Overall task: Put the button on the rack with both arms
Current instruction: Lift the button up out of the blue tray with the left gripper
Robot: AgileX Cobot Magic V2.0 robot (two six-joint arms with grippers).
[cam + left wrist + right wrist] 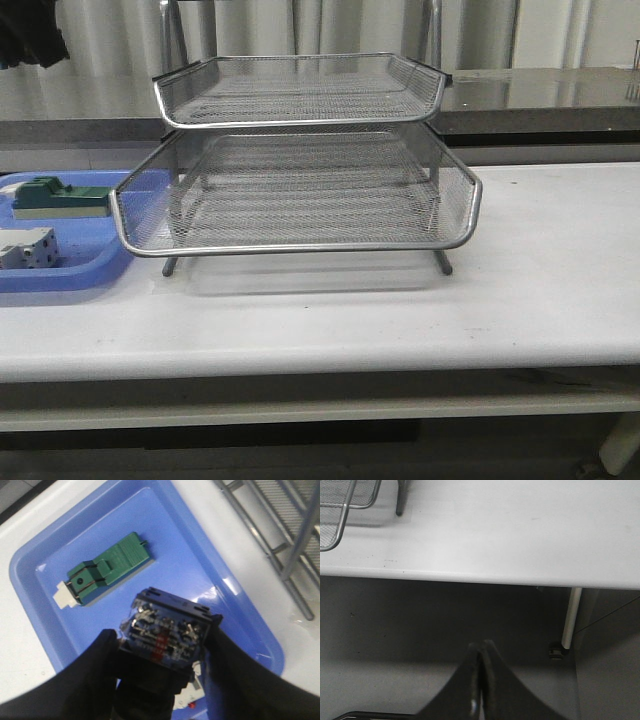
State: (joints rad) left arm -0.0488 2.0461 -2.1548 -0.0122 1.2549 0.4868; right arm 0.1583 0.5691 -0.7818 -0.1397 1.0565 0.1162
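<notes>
My left gripper is shut on the button and holds it above the blue tray. Only the button's blue-black rear block with metal terminals shows; its red head is hidden between the fingers. The silver wire-mesh rack stands on the middle of the white table, and two trays show. Its legs and rim also show in the left wrist view, and a corner shows in the right wrist view. My right gripper is shut and empty, above and in front of the table's front edge. Only the left arm shows in the front view.
A flat blue plastic tray lies left of the rack and holds a green block and a white block. In the left wrist view the green block lies in the tray. A table leg stands below the edge.
</notes>
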